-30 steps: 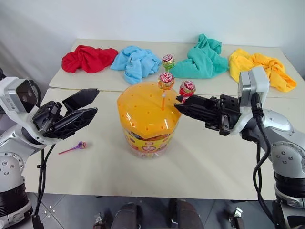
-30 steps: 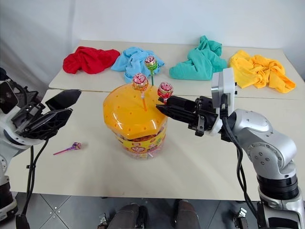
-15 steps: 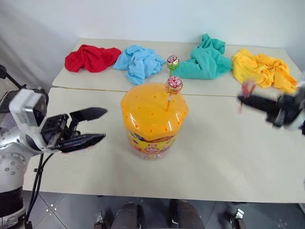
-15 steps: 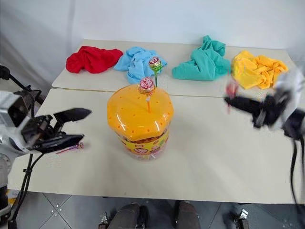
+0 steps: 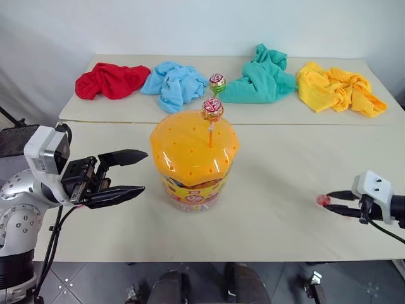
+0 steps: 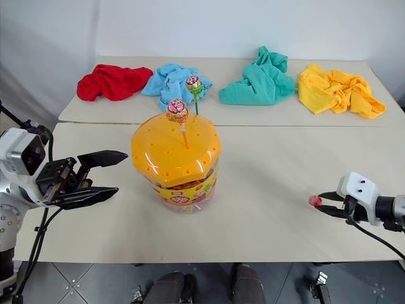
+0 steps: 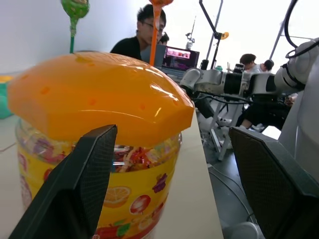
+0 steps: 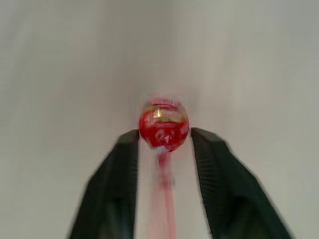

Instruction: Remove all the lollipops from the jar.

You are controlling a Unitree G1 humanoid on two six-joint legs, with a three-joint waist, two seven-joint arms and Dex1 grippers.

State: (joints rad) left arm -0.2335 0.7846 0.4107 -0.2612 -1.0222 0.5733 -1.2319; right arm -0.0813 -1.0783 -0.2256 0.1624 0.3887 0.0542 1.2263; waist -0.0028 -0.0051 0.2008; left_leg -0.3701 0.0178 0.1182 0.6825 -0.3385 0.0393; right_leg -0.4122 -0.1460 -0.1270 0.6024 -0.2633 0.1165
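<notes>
Jar (image 5: pixel 193 161) mid beige desk (image 5: pixel 278 215), two lollipops (image 5: pixel 212 109) in lid. Left claw (image 5: pixel 130 172) released beside it; right claw (image 5: pixel 332 202) parted around red lollipop (image 8: pixel 163 124). Cloths (image 5: pixel 111 81) on rear desk, white wall.

**Room and background**

Two beige tables (image 5: pixel 285 209) pushed together, seam running across between them. Far table (image 5: pixel 190 114) sits against a plain white wall (image 5: pixel 190 25). Grey tiled floor (image 5: pixel 95 285) below the near edge. Light is even and soft. Left wrist view: people at a desk with a laptop (image 7: pixel 178 57), bright window behind, stands and cables around.
</notes>
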